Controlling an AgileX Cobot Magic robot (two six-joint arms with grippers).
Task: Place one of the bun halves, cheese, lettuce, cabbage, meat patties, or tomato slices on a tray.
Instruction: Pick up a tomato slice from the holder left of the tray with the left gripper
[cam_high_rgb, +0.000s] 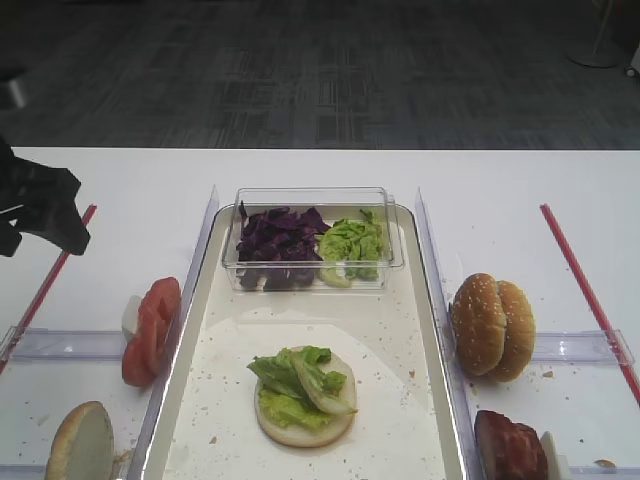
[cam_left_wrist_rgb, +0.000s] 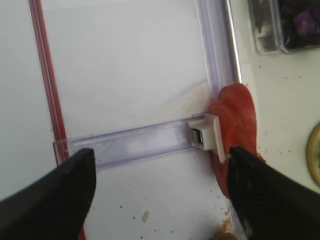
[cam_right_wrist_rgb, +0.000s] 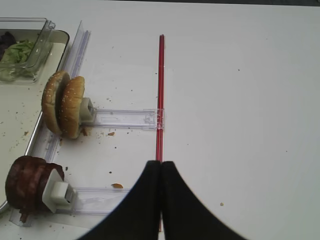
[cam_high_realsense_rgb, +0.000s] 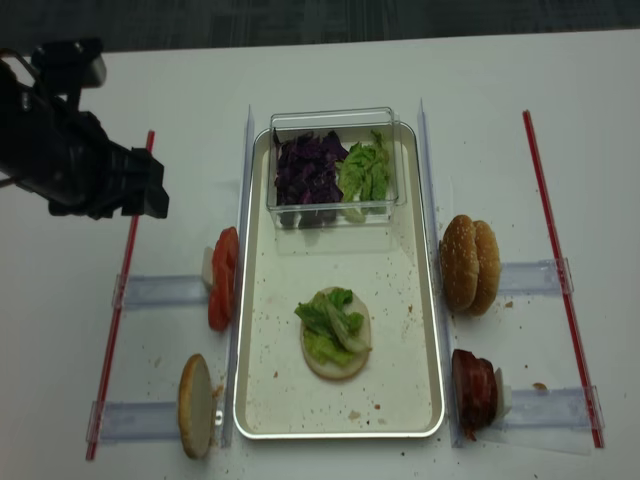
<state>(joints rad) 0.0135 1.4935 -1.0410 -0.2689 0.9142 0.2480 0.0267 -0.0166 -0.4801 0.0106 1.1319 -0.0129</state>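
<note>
Here the right tool (cam_right_wrist_rgb: 161, 172) is clenched on nothing above the counter (cam_right_wrist_rgb: 240, 100), near the red strip (cam_right_wrist_rgb: 161, 90). The left tool (cam_left_wrist_rgb: 160, 175) hangs released over the counter near the tomato (cam_left_wrist_rgb: 235, 130). A bun half (cam_high_realsense_rgb: 336, 345) topped with lettuce (cam_high_realsense_rgb: 330, 318) lies on the tray (cam_high_realsense_rgb: 400, 400); patty (cam_high_realsense_rgb: 473, 388) stands outside it.

The left gripper (cam_left_wrist_rgb: 160, 195) hangs with jaws spread wide, while the right gripper (cam_right_wrist_rgb: 161, 172) is closed (fingertips pressed together).

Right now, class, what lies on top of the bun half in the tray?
Light green lettuce lies on the bun half in the tray, covering most of its pale face; whatever is beneath those leaves is hidden.
</note>
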